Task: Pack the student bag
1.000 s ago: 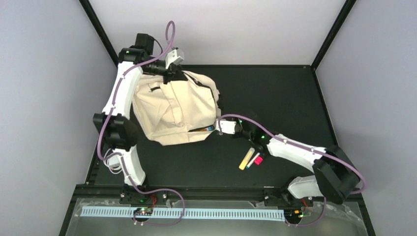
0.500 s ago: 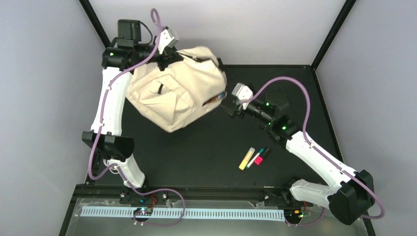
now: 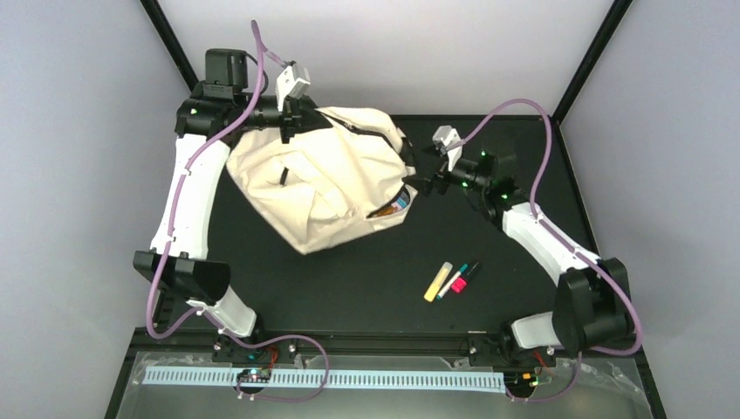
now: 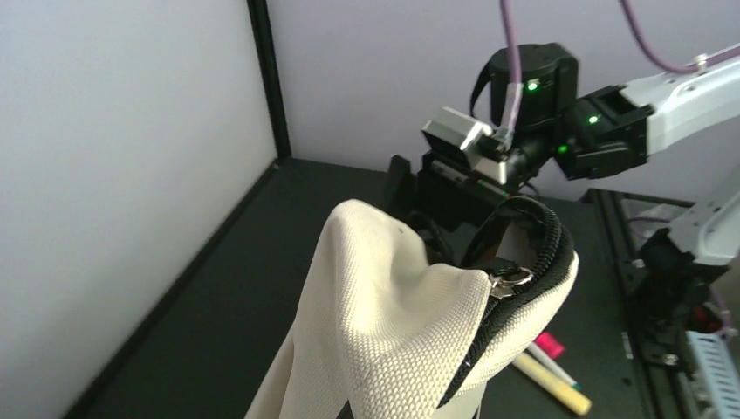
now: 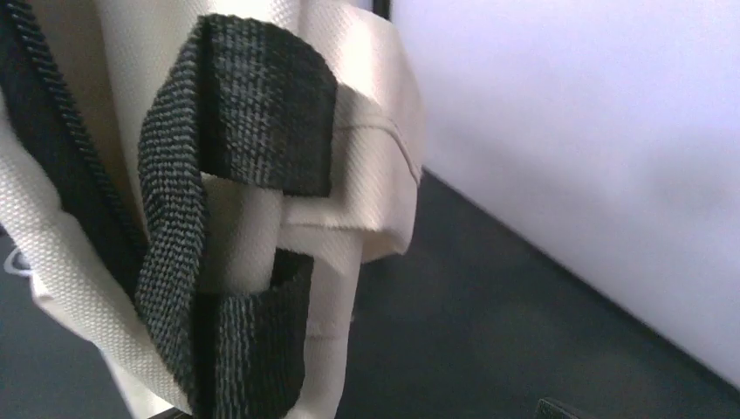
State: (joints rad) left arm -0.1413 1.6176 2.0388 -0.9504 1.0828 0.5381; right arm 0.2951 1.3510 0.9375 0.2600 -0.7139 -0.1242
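The student bag (image 3: 323, 183), cream fabric with black zipper lines, hangs tilted over the back left of the table. My left gripper (image 3: 299, 116) is shut on the bag's top edge and holds it up. In the left wrist view the bag's cloth (image 4: 384, 323) and a zipper pull (image 4: 510, 278) show; the fingers are hidden. My right gripper (image 3: 419, 179) is open at the bag's right side, holding nothing. A black strap (image 5: 236, 113) on the bag (image 5: 366, 105) shows in the left half of the right wrist view. An orange and blue item (image 3: 393, 205) shows in the bag's opening.
A yellow highlighter (image 3: 438, 281), a pink marker (image 3: 455, 281) and a dark pen (image 3: 469, 272) lie together on the black table (image 3: 349, 288), right of centre. The black frame posts stand at the back corners.
The left arm raised the bag's top and drew it back. The right gripper left the bag's lower opening, rose to the bag's right side and opened.
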